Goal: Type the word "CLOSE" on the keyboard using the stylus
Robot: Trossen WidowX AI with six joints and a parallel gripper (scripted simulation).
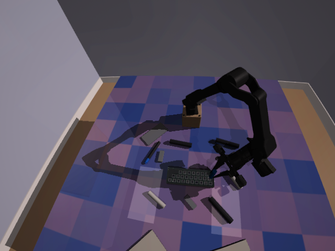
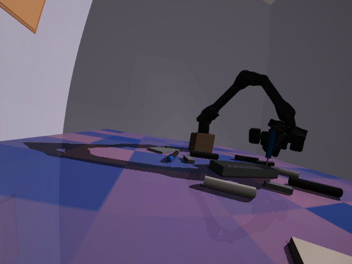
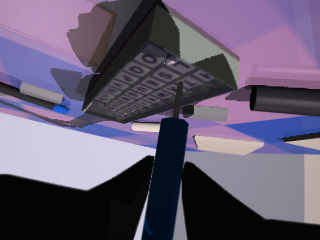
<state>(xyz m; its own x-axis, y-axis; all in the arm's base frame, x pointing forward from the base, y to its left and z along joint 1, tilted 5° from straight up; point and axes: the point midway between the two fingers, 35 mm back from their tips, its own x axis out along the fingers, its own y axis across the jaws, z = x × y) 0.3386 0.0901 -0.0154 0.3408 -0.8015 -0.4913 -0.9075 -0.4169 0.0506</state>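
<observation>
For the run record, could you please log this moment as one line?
end effector: shut on stylus | tip: over keyboard right end | spare pen: on desk
</observation>
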